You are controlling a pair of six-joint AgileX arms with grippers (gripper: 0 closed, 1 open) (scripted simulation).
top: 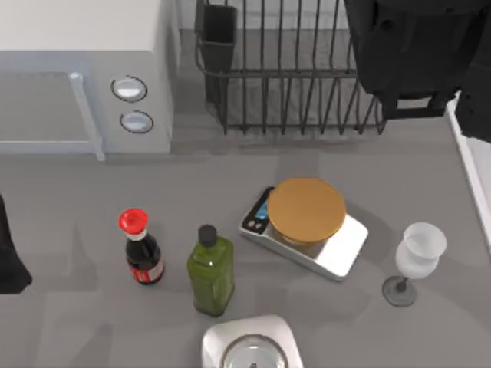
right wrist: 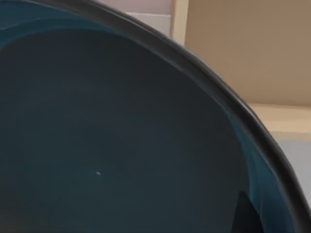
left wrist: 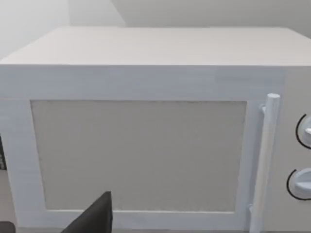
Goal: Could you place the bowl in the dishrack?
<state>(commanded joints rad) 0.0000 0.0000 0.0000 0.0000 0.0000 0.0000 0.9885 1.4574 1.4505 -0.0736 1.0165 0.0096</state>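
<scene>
The bowl (right wrist: 121, 136) is dark teal with a black rim and sits very close in the right wrist view, with wall behind it. My right gripper (top: 414, 84) is a dark mass over the right end of the dishrack (top: 253, 100), a black wire basket at the back of the table with a dark cutlery cup (top: 219, 34) at its left corner. The gripper is shut on the bowl, and one dark fingertip (right wrist: 243, 213) shows against the bowl's inside. My left gripper (left wrist: 53, 225) is parked at the table's left edge, open, facing the microwave.
A white microwave (top: 84, 77) stands at the back left. In front of the rack are a silver scale (top: 334, 249) with a brown disc (top: 305, 208), a cola bottle (top: 142, 253), a green oil bottle (top: 211, 272), a wine glass (top: 418, 257) and a white appliance (top: 249, 345).
</scene>
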